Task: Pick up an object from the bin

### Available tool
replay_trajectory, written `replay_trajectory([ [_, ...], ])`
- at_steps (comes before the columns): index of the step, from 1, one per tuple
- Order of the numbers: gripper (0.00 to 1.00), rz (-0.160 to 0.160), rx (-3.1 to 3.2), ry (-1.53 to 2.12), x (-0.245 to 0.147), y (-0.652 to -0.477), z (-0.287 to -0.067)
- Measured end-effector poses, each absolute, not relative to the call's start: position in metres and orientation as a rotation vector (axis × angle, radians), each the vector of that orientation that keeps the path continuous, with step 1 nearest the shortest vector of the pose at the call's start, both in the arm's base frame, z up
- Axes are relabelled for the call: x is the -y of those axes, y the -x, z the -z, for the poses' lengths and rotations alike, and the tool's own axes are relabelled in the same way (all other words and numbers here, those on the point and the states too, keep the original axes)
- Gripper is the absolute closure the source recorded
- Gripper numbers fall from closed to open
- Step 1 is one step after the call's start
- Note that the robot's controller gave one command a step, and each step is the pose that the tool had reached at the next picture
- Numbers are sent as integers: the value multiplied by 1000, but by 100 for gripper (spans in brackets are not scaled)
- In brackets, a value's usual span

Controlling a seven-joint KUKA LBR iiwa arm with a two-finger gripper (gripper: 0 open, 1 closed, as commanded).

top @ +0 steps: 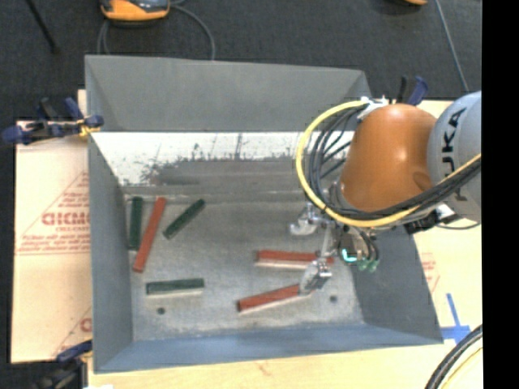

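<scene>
My gripper [316, 277] hangs low over the right half of the bin floor, under the orange wrist cover. It sits at the right ends of two flat red sticks. One red stick [280, 258] lies level just left of it. The other red stick [268, 300] lies slanted below it, its right end touching or under the gripper tip. Neither stick is lifted.
A dark green stick [174, 287] lies flat left of centre. At the far left lie a long red stick [149, 233], an upright green stick [134, 221] and a slanted green stick [184, 218]. The arm and its cables cover the upper part of the bin's right wall.
</scene>
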State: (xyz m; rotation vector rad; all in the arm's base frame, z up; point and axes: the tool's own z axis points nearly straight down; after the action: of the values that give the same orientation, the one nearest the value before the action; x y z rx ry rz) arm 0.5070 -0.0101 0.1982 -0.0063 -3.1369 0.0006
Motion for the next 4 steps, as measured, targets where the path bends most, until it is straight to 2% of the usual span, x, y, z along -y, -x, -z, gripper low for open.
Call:
replay_trajectory([
  [1,0,-1,3145,6,10,-509,-202],
  [2,0,-2,3146,-141,13,-503,-151],
  [3,0,-1,3140,-279,16,-499,-74],
  [4,0,-1,3138,-280,16,-499,-76],
])
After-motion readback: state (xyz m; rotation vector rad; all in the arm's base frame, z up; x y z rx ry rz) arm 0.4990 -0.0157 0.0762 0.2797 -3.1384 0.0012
